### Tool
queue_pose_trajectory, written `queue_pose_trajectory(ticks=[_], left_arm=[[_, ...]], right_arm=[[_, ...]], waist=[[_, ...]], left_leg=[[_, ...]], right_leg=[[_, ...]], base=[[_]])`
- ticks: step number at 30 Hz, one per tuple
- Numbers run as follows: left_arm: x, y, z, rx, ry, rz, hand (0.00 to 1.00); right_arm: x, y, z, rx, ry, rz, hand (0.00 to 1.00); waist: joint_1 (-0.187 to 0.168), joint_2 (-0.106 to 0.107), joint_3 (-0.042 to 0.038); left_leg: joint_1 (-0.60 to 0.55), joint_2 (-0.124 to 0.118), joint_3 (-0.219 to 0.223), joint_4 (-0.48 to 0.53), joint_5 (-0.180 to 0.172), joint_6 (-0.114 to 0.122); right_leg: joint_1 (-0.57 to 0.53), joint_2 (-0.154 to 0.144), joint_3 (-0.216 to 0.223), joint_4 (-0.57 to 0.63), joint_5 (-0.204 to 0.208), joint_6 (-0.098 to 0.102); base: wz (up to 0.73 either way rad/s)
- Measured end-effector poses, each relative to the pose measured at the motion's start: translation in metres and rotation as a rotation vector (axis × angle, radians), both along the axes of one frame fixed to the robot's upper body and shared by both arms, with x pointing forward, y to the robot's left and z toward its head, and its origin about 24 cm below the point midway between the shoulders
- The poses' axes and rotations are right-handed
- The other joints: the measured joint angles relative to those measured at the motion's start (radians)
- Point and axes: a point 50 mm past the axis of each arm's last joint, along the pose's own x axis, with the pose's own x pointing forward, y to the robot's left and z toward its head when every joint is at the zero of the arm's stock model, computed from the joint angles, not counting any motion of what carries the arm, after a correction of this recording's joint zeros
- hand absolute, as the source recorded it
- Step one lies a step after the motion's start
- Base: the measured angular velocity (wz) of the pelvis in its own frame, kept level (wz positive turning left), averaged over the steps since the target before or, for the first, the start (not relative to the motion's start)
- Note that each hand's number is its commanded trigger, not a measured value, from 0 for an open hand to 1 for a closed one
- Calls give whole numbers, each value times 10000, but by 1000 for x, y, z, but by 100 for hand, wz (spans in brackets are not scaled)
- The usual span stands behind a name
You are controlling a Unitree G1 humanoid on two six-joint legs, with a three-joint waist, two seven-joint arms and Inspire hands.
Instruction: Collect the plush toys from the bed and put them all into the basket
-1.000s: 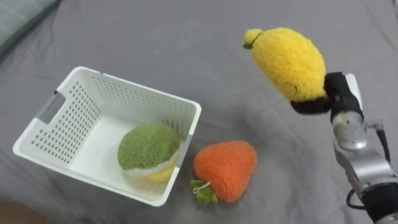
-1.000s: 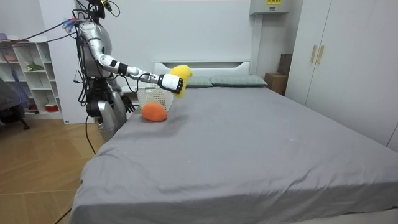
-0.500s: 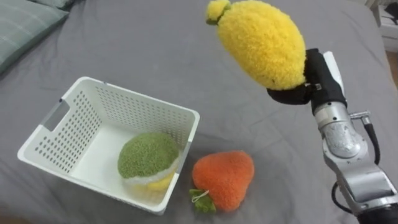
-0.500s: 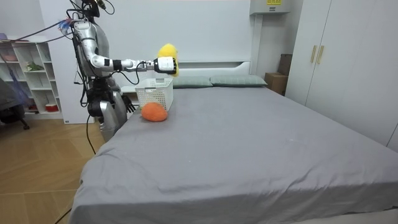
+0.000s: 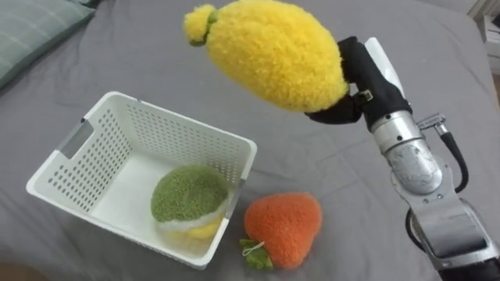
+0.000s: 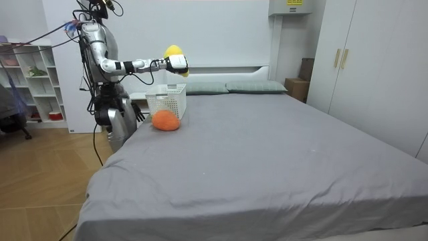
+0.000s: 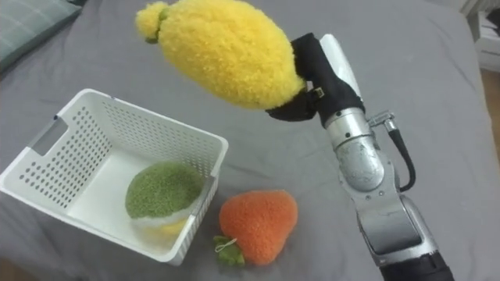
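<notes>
The right robot hand (image 5: pixel 355 74) grips the lemon (image 5: pixel 269 51), stem end pointing left, above the basket's (image 5: pixel 168 113) far right corner.

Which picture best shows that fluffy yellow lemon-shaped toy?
The left eye view: the fluffy yellow lemon toy is close and large, gripped by the right hand. The right eye view is similar; the room view shows a small yellow blob.

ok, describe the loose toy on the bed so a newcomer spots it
On the grey bed, find the white perforated basket. Beside its near corner lies the orange plush with a green leaf tuft. Its neighbours differ: the green plush sits inside the basket, the yellow plush is held up in the right hand.
</notes>
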Motion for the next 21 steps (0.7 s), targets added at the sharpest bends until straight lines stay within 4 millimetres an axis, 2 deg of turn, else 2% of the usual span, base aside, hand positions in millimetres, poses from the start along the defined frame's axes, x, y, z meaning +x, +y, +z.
queue_pose_trajectory(ticks=[3, 4, 6, 7, 11, 17, 21], left_arm=[[0, -1, 0, -81, 2, -36, 0], [0, -1, 0, -101, 5, -41, 0], [1, -2, -1, -117, 9, -71, 0], [1, -2, -1, -95, 35, -144, 0], [1, -2, 0, 26, 174, -306, 0], [2, 2, 1, 375, 257, -715, 0], [4, 2, 2, 448, 217, -832, 0]], right_arm=[[0, 16, 0, -246, 26, 641, 98], [-1, 20, -2, -310, 102, 796, 69], [-1, 25, -3, -225, 284, 903, 26], [-2, 28, -4, -131, 378, 951, 0], [-4, 36, -8, -345, 509, 1225, 0], [-7, 46, -15, -1044, 755, 1644, 0], [-8, 49, -19, -1482, 874, 1860, 0]], waist=[[136, -6, 4], [192, -10, 6], [269, -23, 9], [395, -37, 17], [631, -77, 21], [868, -244, 128], [1095, -270, 130]], left_leg=[[40, -12, -56, 0, -1, 2], [62, -20, -101, -1, -2, 3], [63, -33, -190, -2, -1, 4], [68, -35, -202, -2, -2, 4], [68, -35, -241, -6, -2, 4], [109, -58, -295, -19, -2, 3], [114, -68, -322, -36, -8, 1]], right_leg=[[57, -11, -46, -11, 0, 1], [99, -19, -99, -12, -1, 1], [125, -26, -167, -11, -1, 1], [126, -25, -181, -12, -1, 1], [131, -23, -199, -12, -1, 2], [249, -19, -211, -130, -1, 2], [267, -15, -213, -175, 1, 5]], base=[[6], [10], [10], [5], [2], [3], [1]])
